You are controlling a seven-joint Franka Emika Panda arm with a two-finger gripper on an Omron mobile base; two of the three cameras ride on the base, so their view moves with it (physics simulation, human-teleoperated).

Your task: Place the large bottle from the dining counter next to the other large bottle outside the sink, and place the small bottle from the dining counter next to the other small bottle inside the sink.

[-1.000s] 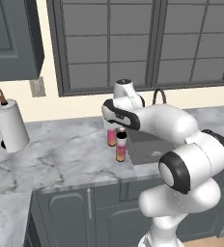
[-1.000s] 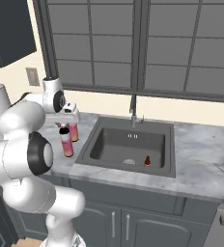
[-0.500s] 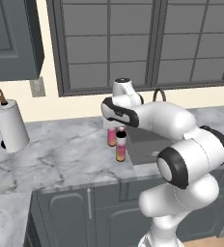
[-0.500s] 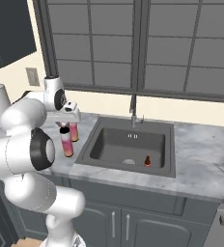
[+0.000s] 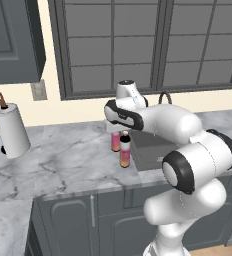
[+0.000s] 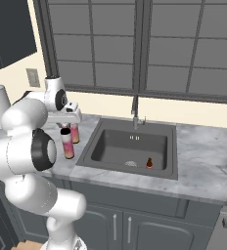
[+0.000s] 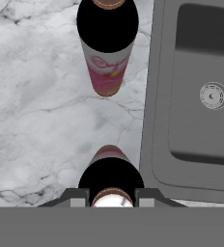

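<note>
From behind the arm on the left, we see two large bottles upright on the marble counter (image 5: 63, 160) just left of the sink (image 5: 150, 150). The nearer bottle (image 5: 125, 152) stands toward the counter's front; the far bottle (image 5: 116, 141) sits just behind it, partly under the arm. The gripper (image 5: 119, 131) hangs low over them, its fingers hidden behind the hand. A paper towel roll (image 5: 10, 131) stands well apart at the left.

From the right, we see the nearer bottle (image 6: 67, 143) and the far bottle (image 6: 75, 133) side by side beside the sink's (image 6: 130, 149) left rim, the gripper (image 6: 66, 124) directly above the nearer one's cap. A small bottle (image 6: 149, 163) stands inside the basin, near its right wall. The faucet (image 6: 135, 111) rises behind the basin.

Looking down from the hand, we find the gripper (image 7: 112, 195) set narrowly around the dark neck of the nearer bottle (image 7: 111, 176), one finger tip (image 7: 76, 198) at each side of it. The far bottle (image 7: 107, 43) stands apart from it on the marble, and the sink's (image 7: 193, 101) drain (image 7: 213, 95) shows at the right.
</note>
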